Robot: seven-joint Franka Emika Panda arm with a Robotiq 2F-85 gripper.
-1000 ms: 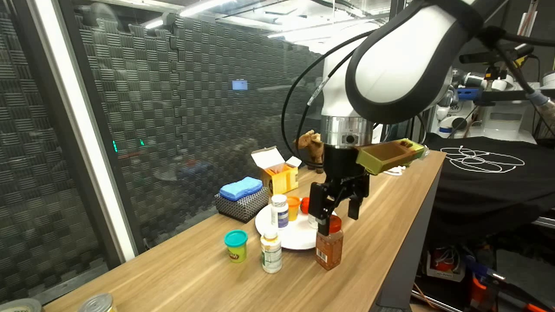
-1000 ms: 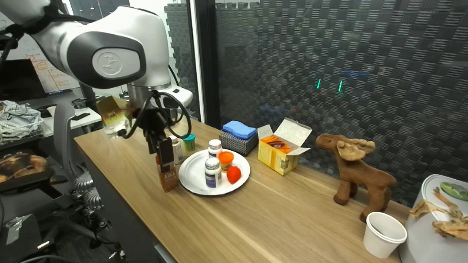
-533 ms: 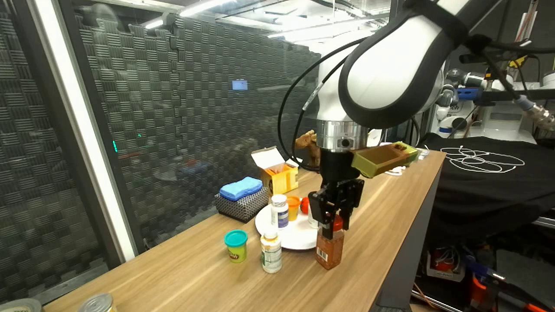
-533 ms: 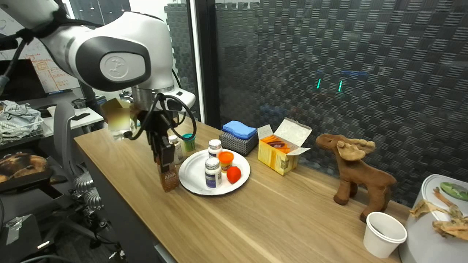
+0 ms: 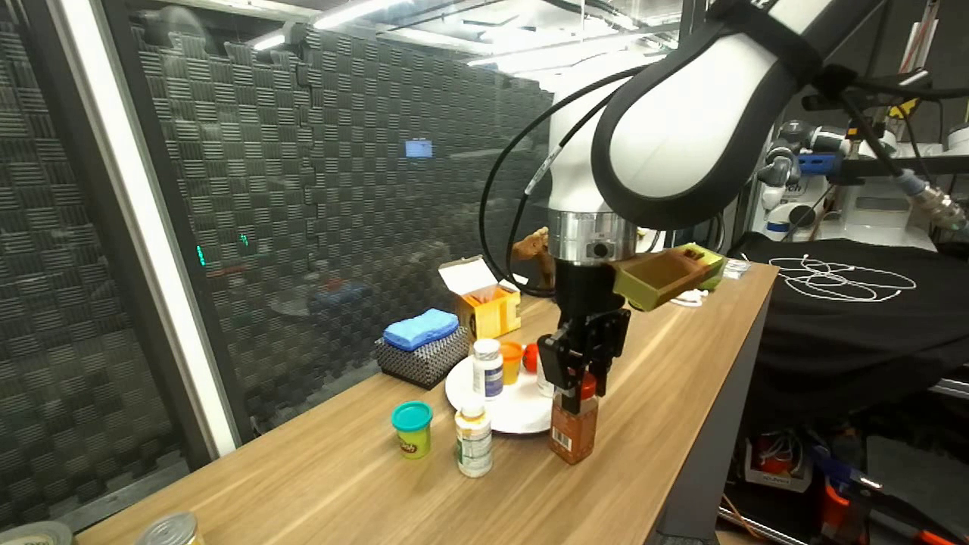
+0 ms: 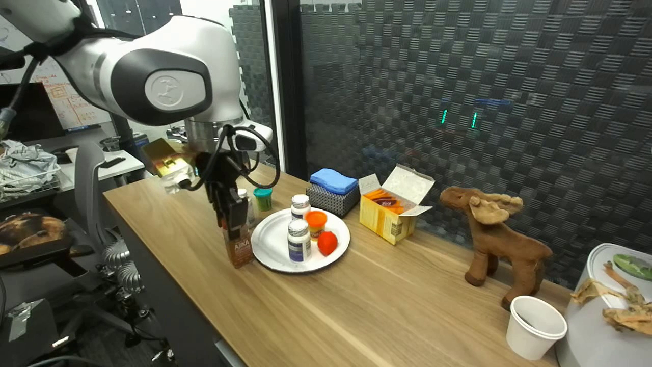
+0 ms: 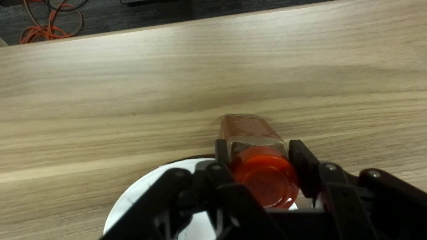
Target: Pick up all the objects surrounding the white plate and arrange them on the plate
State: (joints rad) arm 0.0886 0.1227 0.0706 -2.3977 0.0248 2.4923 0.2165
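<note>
The grasping step for the brown-orange bottle [image 5: 573, 437] was judged in hand: the bottle was pinched near its top by the tool [image 7: 258, 153], just beside the white plate [image 6: 270, 237]. Clearance from the tabletop [image 5: 341, 484] could not be confirmed. A lift above the plate's rim, then upright placement on its bare area, was called for next. Off it, a white bottle [image 5: 474, 446] and a teal-lidded tub [image 5: 412, 433] were yet to be placed.

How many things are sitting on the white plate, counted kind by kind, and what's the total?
White bottles: 2
Orange tub: 1
Round red thing: 1
Total on the white plate: 4
</note>
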